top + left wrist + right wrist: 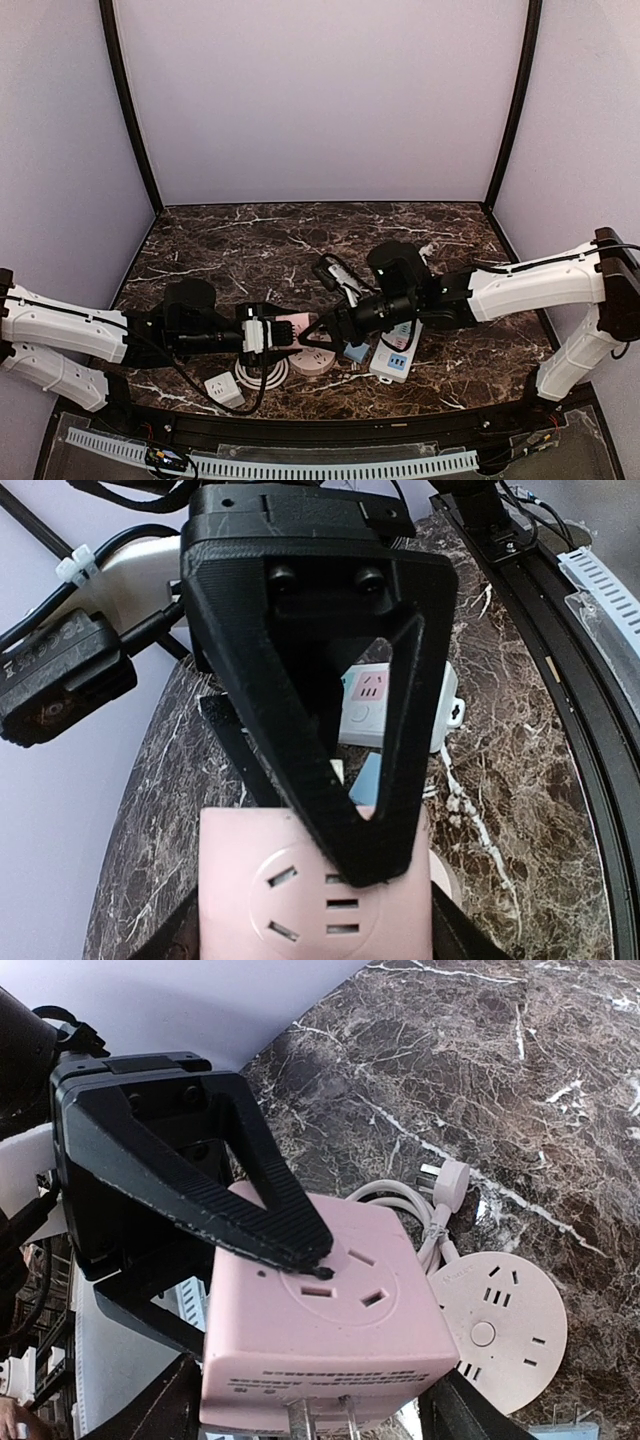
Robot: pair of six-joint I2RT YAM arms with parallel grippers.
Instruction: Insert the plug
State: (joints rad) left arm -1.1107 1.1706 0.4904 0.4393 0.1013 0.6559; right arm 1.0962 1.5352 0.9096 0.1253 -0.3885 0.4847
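A pink cube plug adapter (pixel 291 327) hangs above the marble table between both grippers. My left gripper (pixel 270 333) is shut on it from the left. My right gripper (pixel 320 325) is shut on it from the right. In the left wrist view the cube (pixel 260 880) sits between my own fingertips, and a right finger (pixel 330 780) lies across its socket face. In the right wrist view the cube (pixel 330 1350) has its metal prongs (pixel 320 1422) pointing at the camera, and a left finger (pixel 250 1220) rests on its top. A round pink power strip (pixel 315 362) lies just below.
The round pink strip (pixel 498 1332) has a white coiled cable and plug (pixel 452 1175). A white power strip (pixel 395 355) and a blue cube (pixel 357 352) lie to the right. A white cube adapter (pixel 222 388) sits near the front edge. Walls enclose the table.
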